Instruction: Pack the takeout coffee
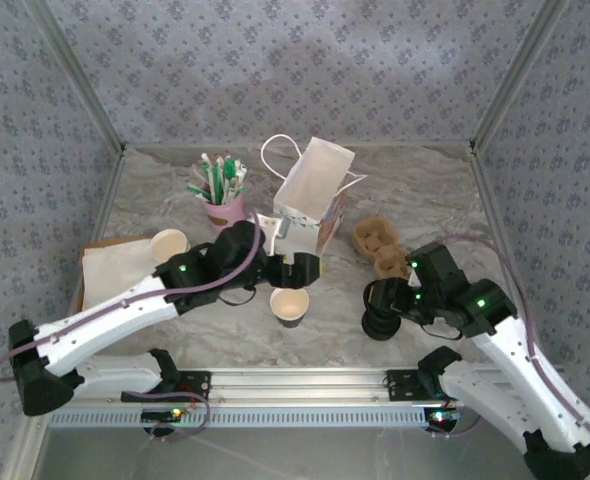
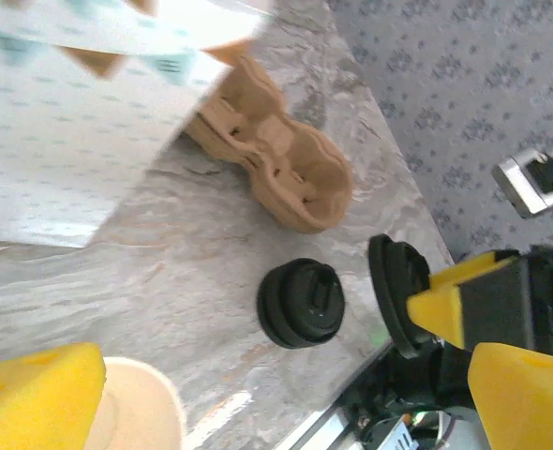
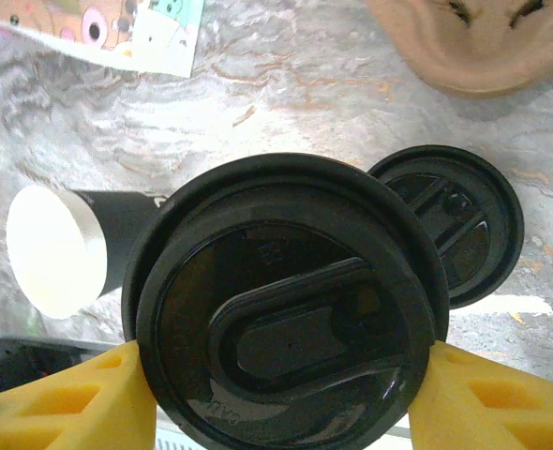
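Fingers of the right arm (image 3: 80, 398) clamp a round black plastic lid (image 3: 286, 309); left fingers (image 2: 33, 394) gape, empty. Lidless cream paper coffee cup (image 1: 290, 305) stands unheld on the counter (image 1: 325, 340); an off-centre lid press could topple it.

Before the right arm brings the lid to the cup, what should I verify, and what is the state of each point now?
1. The black lid is clamped in the right gripper: ok.
2. The open cup stands upright: ok.
3. The lid is lined up over the cup: not ok, it hangs by the lid stack.
4. The left gripper steadies the cup: not ok, its fingers are open.
5. The white bag has its mouth open: cannot tell.
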Available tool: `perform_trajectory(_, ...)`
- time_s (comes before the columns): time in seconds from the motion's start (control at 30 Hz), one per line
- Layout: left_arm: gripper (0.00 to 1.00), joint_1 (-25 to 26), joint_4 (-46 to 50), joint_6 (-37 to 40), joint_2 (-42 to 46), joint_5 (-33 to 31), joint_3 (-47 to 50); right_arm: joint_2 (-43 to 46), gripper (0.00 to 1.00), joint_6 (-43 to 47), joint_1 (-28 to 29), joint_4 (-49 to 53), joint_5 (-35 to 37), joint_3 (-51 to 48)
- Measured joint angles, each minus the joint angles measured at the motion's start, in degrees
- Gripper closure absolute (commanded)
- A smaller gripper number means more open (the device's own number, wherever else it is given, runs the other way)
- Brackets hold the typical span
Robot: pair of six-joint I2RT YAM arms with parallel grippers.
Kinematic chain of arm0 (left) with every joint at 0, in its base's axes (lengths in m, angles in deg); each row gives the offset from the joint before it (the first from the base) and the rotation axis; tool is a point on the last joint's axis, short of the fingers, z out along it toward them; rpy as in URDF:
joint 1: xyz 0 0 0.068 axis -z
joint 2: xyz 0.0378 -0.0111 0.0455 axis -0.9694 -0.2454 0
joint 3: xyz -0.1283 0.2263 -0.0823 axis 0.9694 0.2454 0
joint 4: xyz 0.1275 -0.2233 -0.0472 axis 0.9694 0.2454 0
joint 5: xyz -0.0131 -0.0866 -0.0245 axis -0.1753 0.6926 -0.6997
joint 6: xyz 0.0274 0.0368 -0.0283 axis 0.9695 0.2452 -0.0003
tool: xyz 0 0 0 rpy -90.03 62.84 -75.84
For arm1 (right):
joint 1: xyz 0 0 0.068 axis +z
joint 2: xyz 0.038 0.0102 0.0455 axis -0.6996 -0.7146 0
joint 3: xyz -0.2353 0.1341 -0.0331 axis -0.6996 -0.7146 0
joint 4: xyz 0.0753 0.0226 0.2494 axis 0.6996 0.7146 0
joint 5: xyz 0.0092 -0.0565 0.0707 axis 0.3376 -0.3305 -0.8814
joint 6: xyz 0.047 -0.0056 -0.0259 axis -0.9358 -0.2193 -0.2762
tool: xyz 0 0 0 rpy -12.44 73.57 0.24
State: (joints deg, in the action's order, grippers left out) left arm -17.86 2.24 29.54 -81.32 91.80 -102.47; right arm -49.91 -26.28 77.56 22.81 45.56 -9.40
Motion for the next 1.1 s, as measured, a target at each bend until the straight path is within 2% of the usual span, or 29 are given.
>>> perform_trajectory(0.23, 0.0, -10.21, 4.22, 0.28, 9.66, 2.54, 8.04, -10.21, 0.37, -2.54, 17.44, -0.26, 10.95, 8.33)
perform_trajectory(0.43, 0.0, -18.29, 5.62, 0.04, 15.13, 7.78, 14.95, -21.2, 0.37, -2.49, 26.8, -1.11, 16.48, 15.61)
perform_trajectory(0.6, 0.0, -24.76, 5.62, -0.98, 18.49, 12.85, 19.54, -28.11, 0.36, -1.81, 30.71, -2.05, 17.55, 21.18)
perform_trajectory(0.73, 0.0, -27.93, 5.6, -1.44, 20.44, 15.56, 22.27, -33.11, 0.36, -0.26, 32.61, -2.62, 17.7, 24.28)
perform_trajectory(0.93, 0.0, -31.12, 5.25, -1.88, 21.84, 18.03, 24.92, -40.72, 0.36, 2.82, 34.88, -2.93, 17.46, 29.18)
perform_trajectory(1.1, 0.01, -31.69, 4.35, -2.34, 22.58, 18.75, 26.43, -45.86, 0.36, 4.57, 35.63, -3.67, 17.57, 30.93)
